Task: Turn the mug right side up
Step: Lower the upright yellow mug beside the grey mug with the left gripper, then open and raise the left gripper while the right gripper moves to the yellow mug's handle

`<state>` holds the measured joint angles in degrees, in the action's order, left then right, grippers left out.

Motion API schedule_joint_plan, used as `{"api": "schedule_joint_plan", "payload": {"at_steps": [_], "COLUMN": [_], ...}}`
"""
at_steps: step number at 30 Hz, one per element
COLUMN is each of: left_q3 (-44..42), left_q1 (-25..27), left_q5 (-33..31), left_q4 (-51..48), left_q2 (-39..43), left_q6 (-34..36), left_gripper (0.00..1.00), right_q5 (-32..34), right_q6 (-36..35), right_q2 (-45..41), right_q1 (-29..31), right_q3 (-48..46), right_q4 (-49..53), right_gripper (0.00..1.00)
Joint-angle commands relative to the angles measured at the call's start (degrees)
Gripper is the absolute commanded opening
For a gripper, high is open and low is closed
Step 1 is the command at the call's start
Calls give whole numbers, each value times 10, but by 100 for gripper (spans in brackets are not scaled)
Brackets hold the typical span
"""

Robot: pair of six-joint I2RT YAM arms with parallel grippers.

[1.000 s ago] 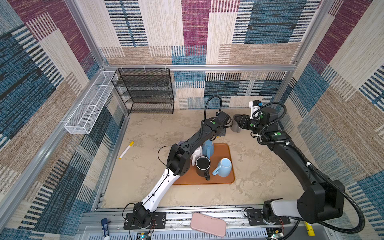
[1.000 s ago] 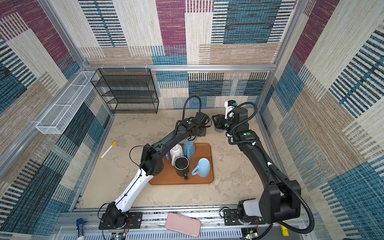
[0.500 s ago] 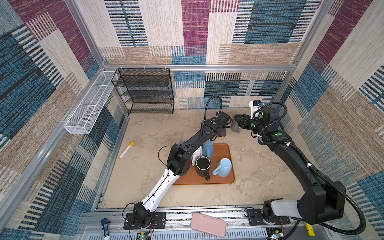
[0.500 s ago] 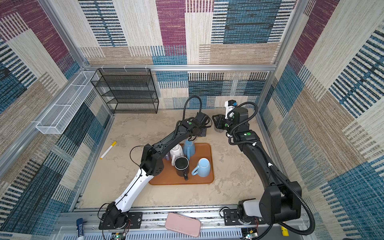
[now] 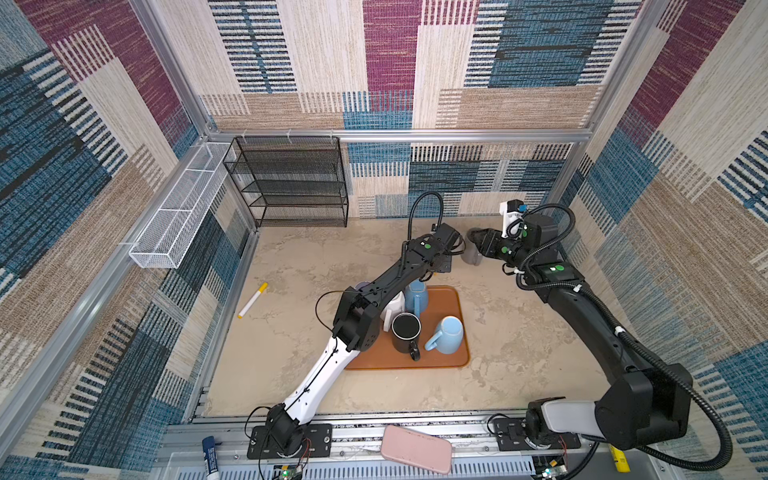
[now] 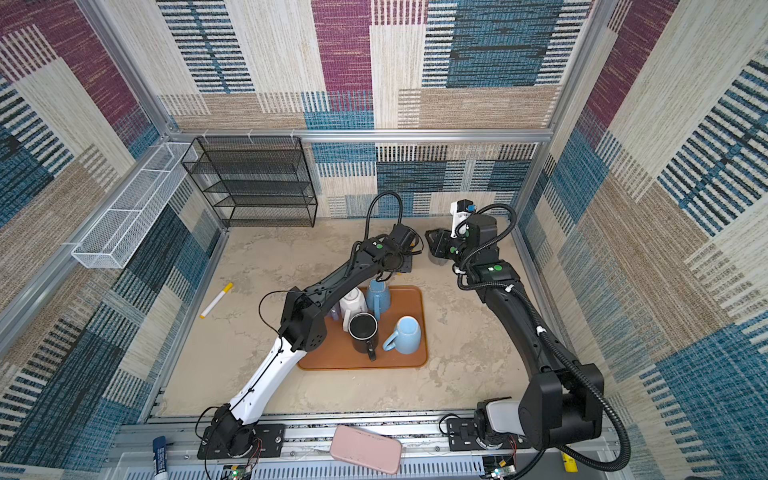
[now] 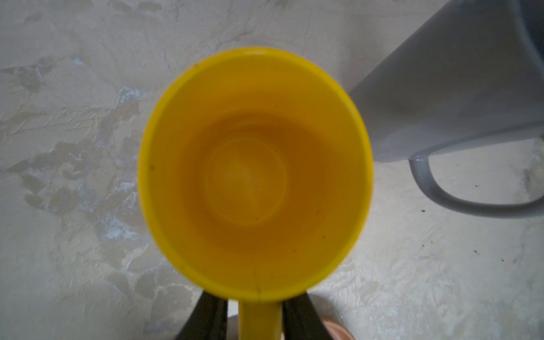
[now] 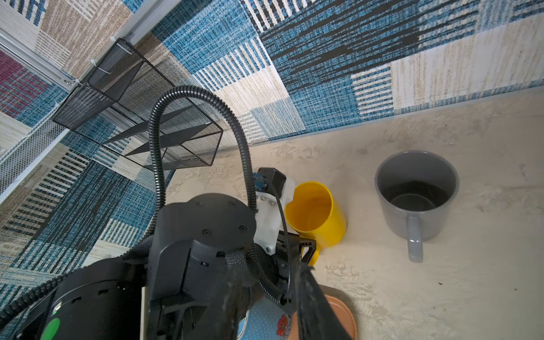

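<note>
A yellow mug [image 7: 256,176] stands right side up on the table, its mouth facing the left wrist camera. My left gripper [image 7: 254,297] straddles its handle, open, with a slim gap showing beside one finger [image 7: 209,312]. The right wrist view shows the yellow mug [image 8: 318,217] upright next to a grey mug [image 8: 418,194], also upright. In both top views the left gripper [image 5: 442,264] hides the yellow mug. My right gripper [image 5: 476,237] hovers over the grey mug [image 5: 471,255], its jaws apart and holding nothing.
An orange-brown tray [image 5: 449,361] just in front holds a black mug [image 5: 406,328], a light blue mug [image 5: 446,334], a blue mug [image 5: 417,295] and a white one [image 5: 395,307]. A marker [image 5: 252,299] lies at the left. A black wire rack [image 5: 291,183] stands at the back.
The left gripper's jaws have spread slightly off the yellow mug's handle. Neither arm has visibly shifted.
</note>
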<state>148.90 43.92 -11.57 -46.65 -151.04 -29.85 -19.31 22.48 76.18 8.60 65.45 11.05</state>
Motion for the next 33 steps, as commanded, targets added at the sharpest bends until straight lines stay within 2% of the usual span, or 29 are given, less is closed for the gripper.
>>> {"api": "schedule_joint_plan", "payload": {"at_steps": [1,6,11,17,20,23,33], "left_q3": [-6,-51,-127,-228,-329,-426,-548], "left_q1": [0,0,-1,-7,-30,-50,-100], "left_q5": [9,14,-6,-13,32,44,0], "left_q4": [13,37,58,81,147,201,195], "left_q2": [17,61,122,203,262,325,463], "left_q6": [5,9,19,21,11,1,19], "left_gripper": [34,46,51,50,48,48,48], "right_q5": [7,19,50,72,113,134,188], "right_q6": [-2,-4,-5,-9,-16,-11,-6], "right_q2": [-4,-3,6,39,66,98,206], "right_q1": [1,0,1,14,41,67,129], "right_q3": [0,-2,0,-4,1,4,64], "right_q4": [-5,1,15,18,30,34,72], "right_gripper": [34,35,42,44,44,44,44]}}
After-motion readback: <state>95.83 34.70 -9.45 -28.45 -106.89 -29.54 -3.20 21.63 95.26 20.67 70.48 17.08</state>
